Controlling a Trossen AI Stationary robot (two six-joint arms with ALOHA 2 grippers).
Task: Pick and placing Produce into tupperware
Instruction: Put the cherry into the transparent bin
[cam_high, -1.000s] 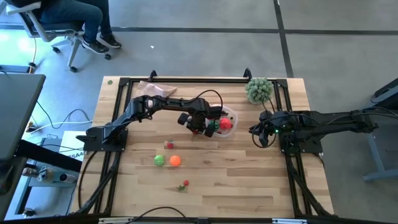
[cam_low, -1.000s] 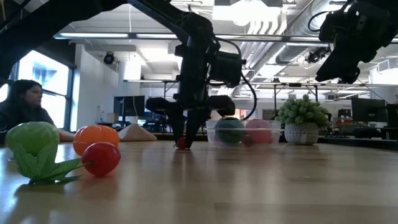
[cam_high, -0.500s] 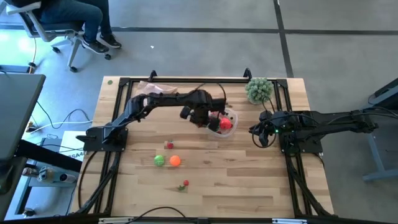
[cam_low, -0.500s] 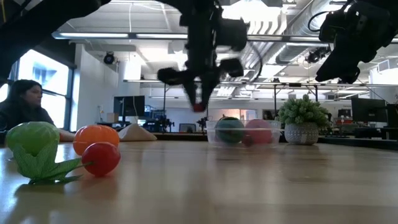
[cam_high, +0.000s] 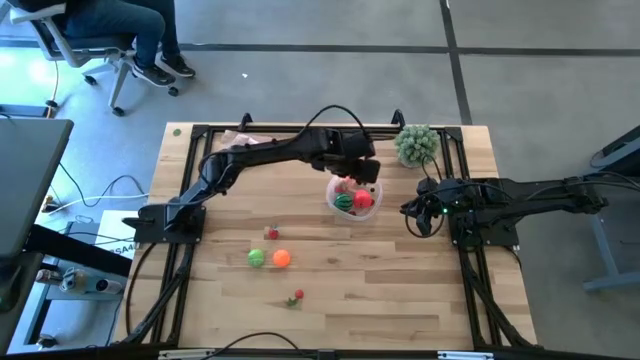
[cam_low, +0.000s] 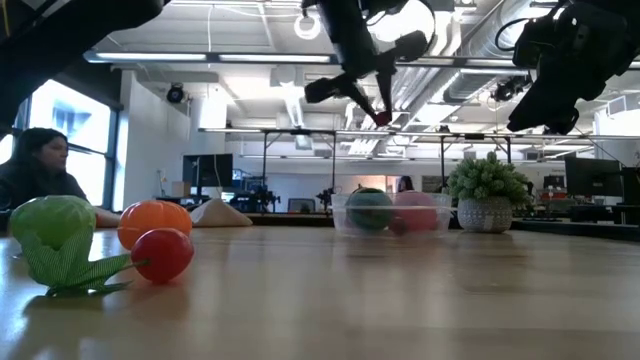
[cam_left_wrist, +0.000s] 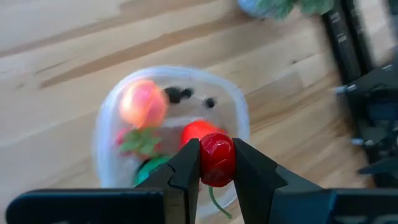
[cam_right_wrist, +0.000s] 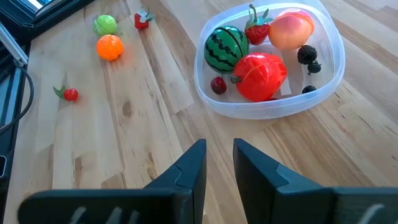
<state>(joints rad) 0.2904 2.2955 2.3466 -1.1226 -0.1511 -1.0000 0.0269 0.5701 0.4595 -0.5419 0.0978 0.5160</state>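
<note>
Hovering above the small clear plastic tub (cam_high: 352, 199) with whitish rim: left gripper (cam_left_wrist: 216, 163), fingers pinched on a glossy dark red cherry (cam_left_wrist: 217, 160). Inside the tub: striped green melon ball (cam_right_wrist: 226, 47), red pepper (cam_right_wrist: 259, 76), peach, strawberry, dark berries. Parked at the table's right side, clear of everything: right gripper (cam_right_wrist: 219, 163), fingers slightly parted, empty. Loose on the wooden table (cam_high: 400, 290): green ball (cam_high: 257, 258), orange ball (cam_high: 281, 258).

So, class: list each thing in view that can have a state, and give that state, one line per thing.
left gripper: shut on a small red cherry, above the tub
right gripper: empty, waiting at the table's right
tub: lidless, part filled with produce
orange ball: loose on the table
green ball: loose beside it
</note>
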